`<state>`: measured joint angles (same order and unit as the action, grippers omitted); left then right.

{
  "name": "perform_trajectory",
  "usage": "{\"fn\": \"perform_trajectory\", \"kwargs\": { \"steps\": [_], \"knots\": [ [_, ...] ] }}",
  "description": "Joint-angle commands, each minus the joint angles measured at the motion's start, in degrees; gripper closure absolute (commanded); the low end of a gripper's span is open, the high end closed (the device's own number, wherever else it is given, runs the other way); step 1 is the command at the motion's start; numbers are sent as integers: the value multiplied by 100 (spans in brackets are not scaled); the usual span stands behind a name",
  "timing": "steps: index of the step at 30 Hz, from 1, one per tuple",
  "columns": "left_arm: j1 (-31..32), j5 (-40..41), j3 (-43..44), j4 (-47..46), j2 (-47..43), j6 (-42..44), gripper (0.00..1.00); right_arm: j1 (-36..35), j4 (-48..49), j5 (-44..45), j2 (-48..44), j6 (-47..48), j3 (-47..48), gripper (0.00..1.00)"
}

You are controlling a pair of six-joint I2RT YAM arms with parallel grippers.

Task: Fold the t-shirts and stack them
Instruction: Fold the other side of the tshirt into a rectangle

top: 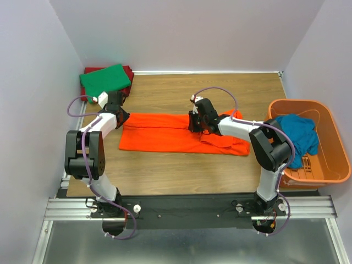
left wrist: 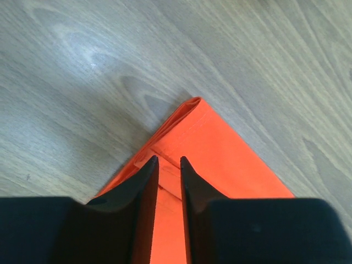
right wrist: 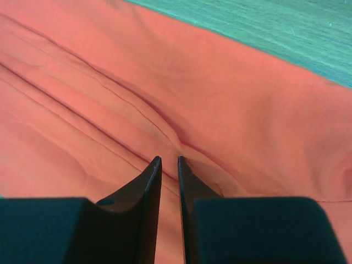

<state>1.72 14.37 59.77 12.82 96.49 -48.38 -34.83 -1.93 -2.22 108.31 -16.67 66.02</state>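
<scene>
Left tool (left wrist: 168,160) slightly open over orange t-shirt (left wrist: 220,148) corner

The dark red cloth tee (top: 130,71) lay almost wholly under the folded green cloth tee (top: 104,81), with only an edge showing. The right arm (top: 264,146) covered part of the teal blue cloth tee (top: 300,132) in the rigid orange plastic basket (top: 297,102). The left tool (left wrist: 168,160) hid the near part of the bright orange cloth tee (left wrist: 220,154); it pinched no cloth. In the right wrist view that tee ran past all four picture edges, and the right tool (right wrist: 168,159) was slightly open over a pucker, no fabric pinched.
</scene>
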Motion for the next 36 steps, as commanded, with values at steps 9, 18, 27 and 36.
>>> {"fn": "perform_trajectory", "kwargs": {
  "steps": [9, 18, 27, 36],
  "knots": [
    [-40, 180, -88, 115, 142, -128, 66, -42, 141, -244, 137, -65, 218, 74],
    [-40, 180, -150, 98, 274, -172, 66, -42, 141, -393, 357, -91, 394, 74],
    [-31, 48, -150, -25, 397, -93, 82, -59, 141, -446, 471, -117, 473, 74],
    [-40, -48, -71, -104, 265, 39, 100, -77, 141, -428, 463, -135, 438, 84]
  ]
}}
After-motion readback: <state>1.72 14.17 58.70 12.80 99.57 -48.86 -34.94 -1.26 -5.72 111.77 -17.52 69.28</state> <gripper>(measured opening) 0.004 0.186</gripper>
